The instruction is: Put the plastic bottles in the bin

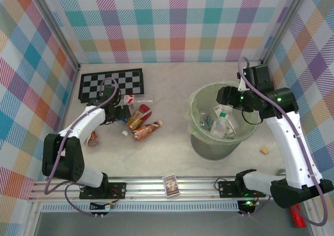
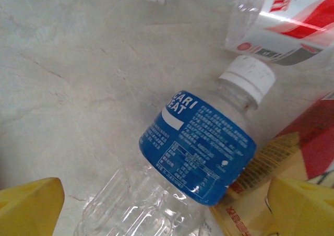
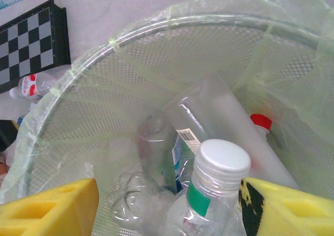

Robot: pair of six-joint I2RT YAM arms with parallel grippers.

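The pale marbled surface (image 1: 172, 84) is closed in by checked walls. On its right side stands the bin (image 1: 209, 150), round, pale green and half transparent, with a thin liner folded over its rim. Inside it lie several clear bottles (image 1: 222, 122), heaped against each other.

At the far left lies a black-and-white checkerboard (image 1: 110, 83), flat on the surface.

The right gripper (image 1: 225, 106) hangs above the bin opening. In the right wrist view its yellow fingers (image 3: 52, 207) are apart. Between them rises the neck of a clear bottle with a white cap and green band (image 3: 219, 165), inside the bin. The cap is close to one finger, with free space on the other side.

The left gripper (image 1: 117, 113) is low over the surface, just near the checkerboard. Its jaws are wide apart, one on each side of a clear bottle with a blue label (image 2: 198, 157) that lies on its side.

Beside it are a clear bottle with a red-white label (image 1: 136, 99) and two orange-brown bottles (image 1: 140, 116) (image 1: 147, 130), all lying close together, well apart from the bin. One more orange-brown bottle (image 1: 93, 138) lies by the left arm.

A small picture card box (image 1: 171, 184) rests on the rail at the near edge. A tiny pale cube (image 1: 264, 150) sits to the right of the bin.
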